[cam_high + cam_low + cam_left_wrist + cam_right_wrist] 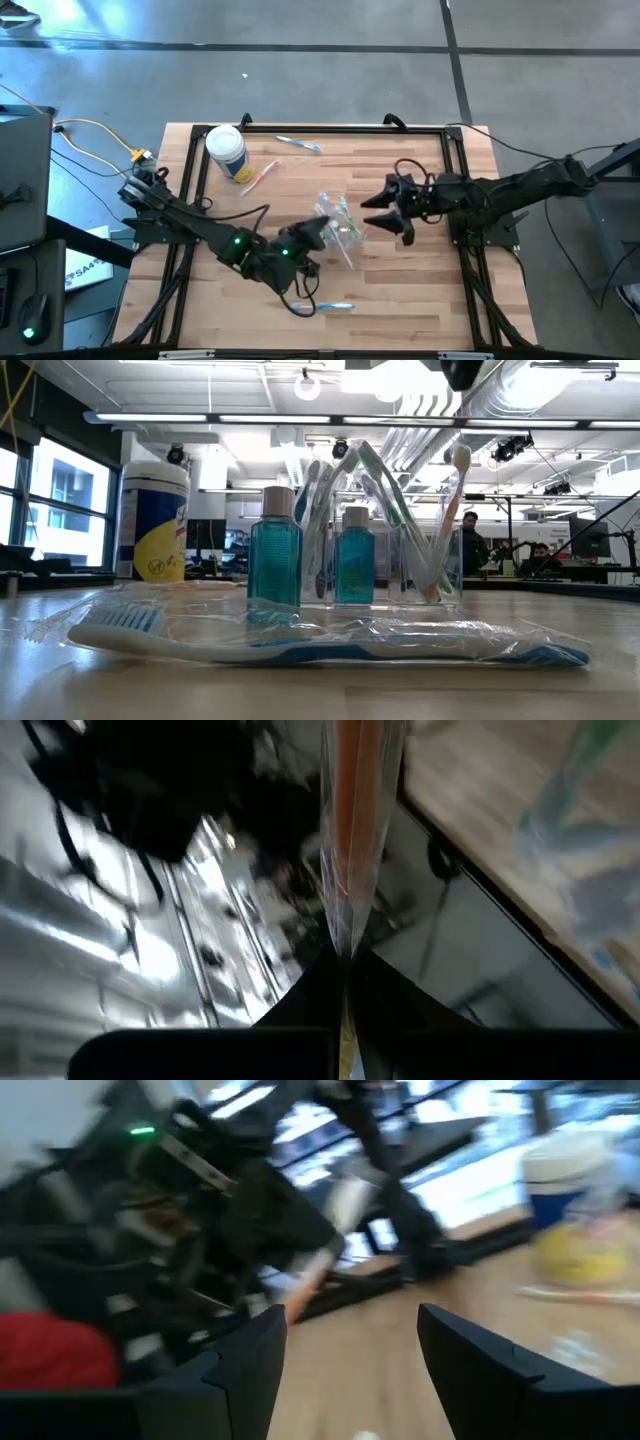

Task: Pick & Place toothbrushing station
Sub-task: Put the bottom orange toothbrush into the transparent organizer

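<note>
The toothbrushing station (pixel 340 225) is a clear holder at the table's middle. In the low view (pixel 360 540) it holds two teal bottles and several upright toothbrushes. My left gripper (pixel 316 233) is at its left side, shut on a clear-wrapped orange-handled toothbrush (pixel 352 820). My right gripper (pixel 380 212) is just right of the station, open and empty; its two fingers show apart in the right wrist view (pixel 350 1355). An orange-handled brush (pixel 447 525) leans in the station's right compartment. I cannot tell if it is the held one. My left gripper pinches the wrapped toothbrush between its two fingers, at the narrow end of the clear wrapper (pixel 346 945). The brush stands up across the fingers. Its far end rests on nothing.
A white-lidded canister with a yellow label (pixel 227 150) stands at the far left. Loose wrapped toothbrushes lie beside it (pixel 258 178), at the far edge (pixel 298 144) and at the near edge (pixel 335 307), close to the low camera (pixel 330 645). A black frame rims the table (pixel 330 127).
</note>
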{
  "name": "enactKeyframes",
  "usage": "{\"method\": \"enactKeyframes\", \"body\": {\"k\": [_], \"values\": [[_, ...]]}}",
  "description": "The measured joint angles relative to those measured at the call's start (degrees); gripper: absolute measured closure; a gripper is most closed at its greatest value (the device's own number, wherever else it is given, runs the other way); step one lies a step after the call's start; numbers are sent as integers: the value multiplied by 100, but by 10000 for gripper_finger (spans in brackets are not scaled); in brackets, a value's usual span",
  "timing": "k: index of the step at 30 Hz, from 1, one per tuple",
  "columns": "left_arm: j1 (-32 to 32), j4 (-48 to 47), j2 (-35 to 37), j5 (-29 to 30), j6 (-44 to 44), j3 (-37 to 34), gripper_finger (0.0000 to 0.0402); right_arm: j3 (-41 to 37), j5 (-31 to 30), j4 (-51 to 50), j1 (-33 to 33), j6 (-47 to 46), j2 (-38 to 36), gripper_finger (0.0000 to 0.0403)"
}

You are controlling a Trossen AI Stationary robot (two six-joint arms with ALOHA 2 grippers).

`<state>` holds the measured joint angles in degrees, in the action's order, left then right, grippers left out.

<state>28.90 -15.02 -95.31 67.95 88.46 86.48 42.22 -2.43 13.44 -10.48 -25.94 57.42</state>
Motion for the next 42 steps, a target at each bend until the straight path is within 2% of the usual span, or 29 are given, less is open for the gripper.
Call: {"method": "enactKeyframes", "body": {"k": [2,6,8,10,14,27,32,37,42], "values": [[-36,500,-70,-296,577,0,398,1,300,247,9,-1,120,182],[-97,1379,-207,-639,1433,0,398,0,422,307,11,-101,344,182],[-147,1673,-293,-773,1764,8,398,0,482,314,11,-150,488,182],[-170,1770,-352,-771,1918,6,398,0,802,359,13,-20,614,182],[-276,1827,-426,-805,1952,7,398,2,1192,528,5,23,741,182],[-495,1788,-428,-1075,1931,7,393,2,1205,569,0,24,741,182],[-590,1819,-428,-1156,1823,7,394,0,1454,613,0,12,741,186],[-748,1829,-428,-1388,1811,7,394,0,1483,609,2,56,741,207],[-837,1872,-422,-1536,1731,7,394,0,1457,594,4,68,746,250]]}}
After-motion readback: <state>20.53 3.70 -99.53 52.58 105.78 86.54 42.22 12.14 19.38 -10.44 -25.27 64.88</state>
